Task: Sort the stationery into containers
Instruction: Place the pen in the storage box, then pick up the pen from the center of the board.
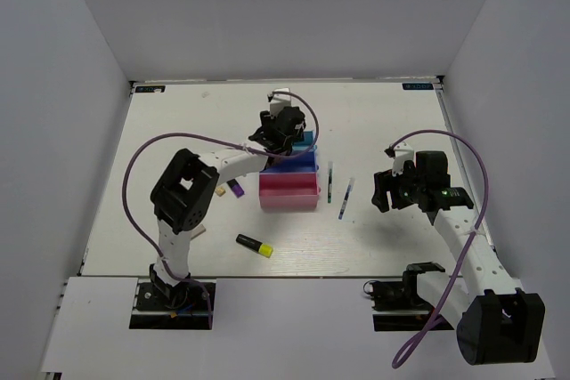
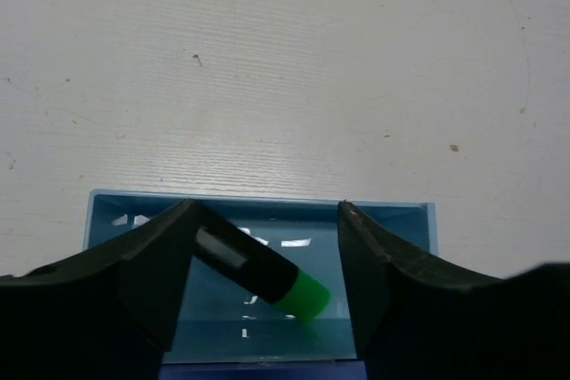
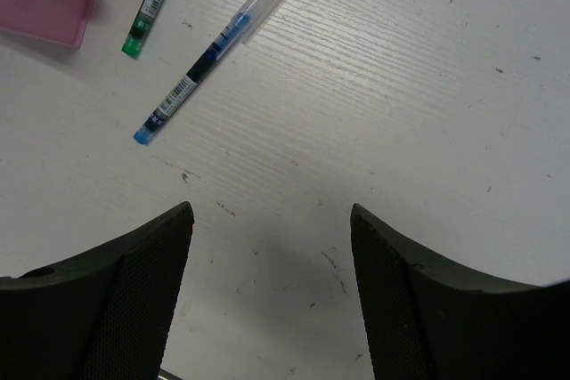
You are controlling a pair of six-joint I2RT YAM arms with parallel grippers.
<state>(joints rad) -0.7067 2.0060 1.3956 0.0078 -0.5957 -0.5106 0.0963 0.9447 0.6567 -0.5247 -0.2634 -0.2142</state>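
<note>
Your left gripper [image 1: 283, 126] is stretched out toward 1 o'clock, fingers apart over the teal bin [image 2: 392, 220], with the green-ended highlighter [image 2: 263, 273] lying loose inside. Your right gripper [image 3: 272, 211] hangs spread wide, with the blue pen [image 3: 200, 64] at its 11 o'clock.

Highlighter [image 2: 267, 278] in far bin [image 2: 267, 201]; two pens [image 1: 330, 181] right of bin row [image 1: 289, 186]; another highlighter [image 1: 255, 246] on table [image 1: 178, 122], near-left.

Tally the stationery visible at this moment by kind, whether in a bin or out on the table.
Highlighters: 3 (green-ended highlighter in the teal bin, purple-ended highlighter, yellow-ended highlighter)
Pens: 2 (green pen, blue pen)
Erasers: 2 in view (yellowish eraser, beige eraser)
Total: 7
</note>
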